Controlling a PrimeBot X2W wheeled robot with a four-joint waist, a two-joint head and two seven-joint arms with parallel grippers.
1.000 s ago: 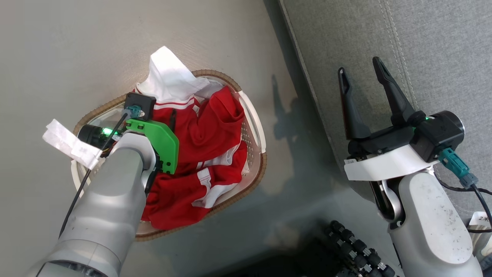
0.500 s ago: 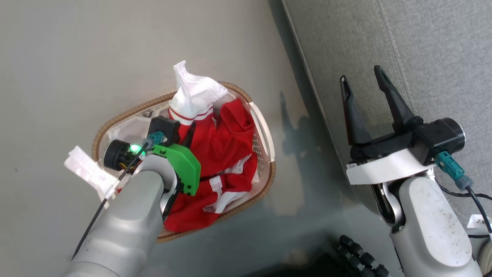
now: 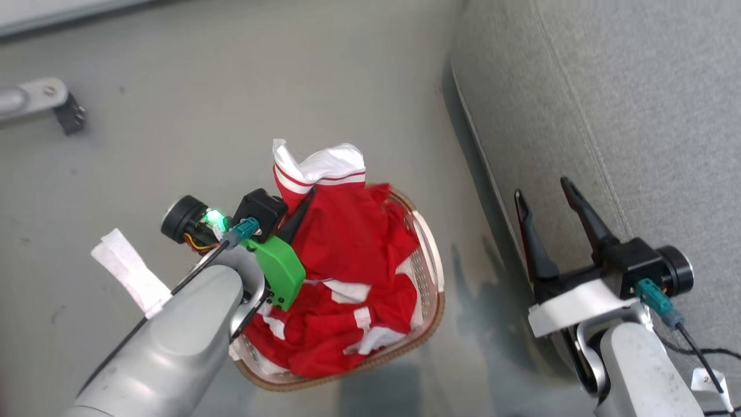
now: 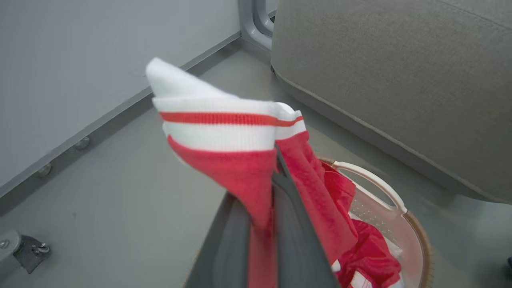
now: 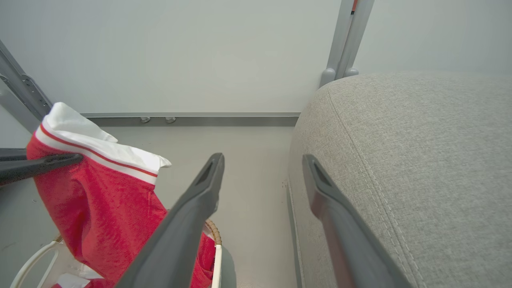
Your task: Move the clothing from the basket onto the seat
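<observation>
Left wrist view: left gripper [image 4: 275, 172] pinches the red garment [image 4: 224, 172] below its white band; its hanging tail could snag the basket [image 4: 376, 185] and tip it. The right gripper [image 3: 542, 189] is spread, empty.

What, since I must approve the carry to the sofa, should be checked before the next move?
1. Grip: the left tool is shut on the raised garment just below its white band: ok.
2. Clearance: the raised garment's lower part hangs inside the basket: not ok.
3. Tangle: the second garment lies in the basket touching the first; whether they are caught together: cannot tell.
4. Other arm: the right tool is open, holds nothing and is apart from the clothing: ok.
5. Landing: the seat is beside the basket and shows bare grey fabric where visible: ok.
</observation>
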